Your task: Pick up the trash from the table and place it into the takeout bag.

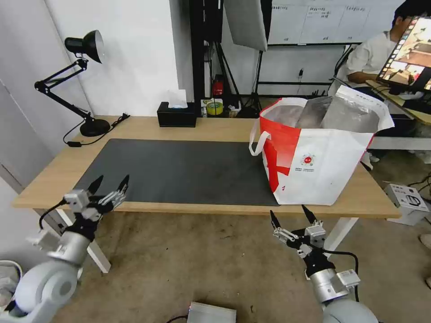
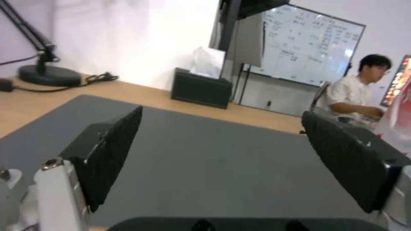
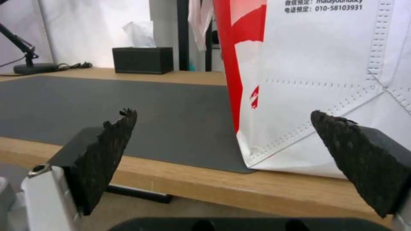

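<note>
Nearest to me, below the front edge of the table (image 1: 206, 207), only the right arm hangs short of the desk. My left gripper (image 1: 109, 185) sits at the near left corner, its tips just over the edge of the dark grey mat (image 1: 179, 170), and its black fingers (image 2: 113, 150) stand wide apart with nothing between them. My right gripper (image 1: 290, 214) hovers over the floor just in front of the desk, below the takeout bag (image 1: 321, 168); its fingers (image 3: 109, 150) are likewise spread and hold nothing.

Past them, I see the mat lying across the middle of the light-wood top. On the right end the white and red bag stands upright, partly on the mat's right edge and partly on bare wood, mouth open and silver lining showing. Its white loop handle (image 1: 257, 142) droops on the side toward the mat.

Along the far edge stands a black tissue box (image 1: 176, 115), and at the far left corner a black desk lamp (image 1: 85, 80).
</note>
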